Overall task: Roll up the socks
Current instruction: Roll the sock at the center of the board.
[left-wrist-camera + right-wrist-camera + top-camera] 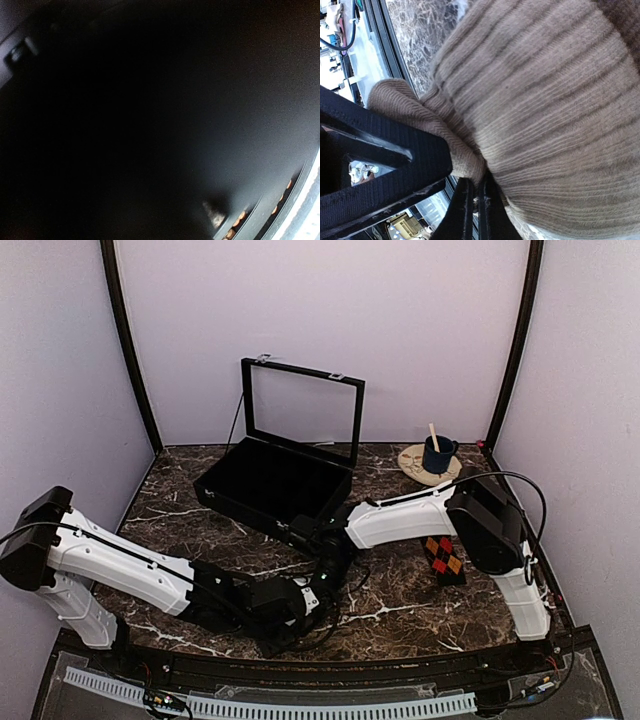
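A tan ribbed sock (545, 100) fills the right wrist view. My right gripper (476, 184) is shut on a fold of its fabric at the bottom of that view. Beside the fold, a black finger of the left gripper (385, 165) presses against the sock's cuff. In the top view both grippers meet low over the table's middle, left gripper (312, 592) and right gripper (328, 562), and they hide this sock. A second sock (443, 558), black with red-orange diamonds, lies flat on the table at the right. The left wrist view is almost wholly dark, and its jaws do not show.
An open black box (270, 485) with its lid raised stands behind the grippers. A blue cup (437, 453) holding a stick rests on a round wooden plate (412, 466) at the back right. The marble table's front edge (300, 665) runs just below the arms.
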Controlling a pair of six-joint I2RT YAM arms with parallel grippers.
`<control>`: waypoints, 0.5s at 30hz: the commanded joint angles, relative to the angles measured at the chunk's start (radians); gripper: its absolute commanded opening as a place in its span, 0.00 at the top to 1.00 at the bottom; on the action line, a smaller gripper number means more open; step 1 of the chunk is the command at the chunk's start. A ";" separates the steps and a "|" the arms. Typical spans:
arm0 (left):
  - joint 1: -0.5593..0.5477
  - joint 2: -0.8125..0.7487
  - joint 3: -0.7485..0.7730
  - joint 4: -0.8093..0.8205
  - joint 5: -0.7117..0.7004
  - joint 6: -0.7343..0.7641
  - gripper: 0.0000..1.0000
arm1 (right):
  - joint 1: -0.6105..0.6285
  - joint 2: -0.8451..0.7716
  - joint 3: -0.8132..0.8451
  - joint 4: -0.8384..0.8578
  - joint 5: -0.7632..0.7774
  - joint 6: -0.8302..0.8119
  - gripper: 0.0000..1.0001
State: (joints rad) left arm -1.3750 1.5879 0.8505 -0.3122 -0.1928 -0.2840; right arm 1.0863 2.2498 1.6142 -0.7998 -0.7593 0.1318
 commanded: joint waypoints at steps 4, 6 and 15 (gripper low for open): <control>-0.005 0.072 -0.028 -0.105 0.054 -0.027 0.70 | -0.018 0.012 -0.033 -0.042 0.026 0.006 1.00; -0.006 0.080 -0.025 -0.111 0.058 -0.030 0.70 | -0.020 0.009 -0.042 -0.043 0.026 0.005 1.00; -0.005 0.095 -0.015 -0.155 0.068 -0.058 0.70 | -0.028 -0.022 -0.078 -0.039 0.016 -0.005 1.00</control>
State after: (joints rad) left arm -1.3746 1.6268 0.8646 -0.2852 -0.1928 -0.3191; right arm 1.0653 2.2475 1.5723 -0.7845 -0.8059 0.1310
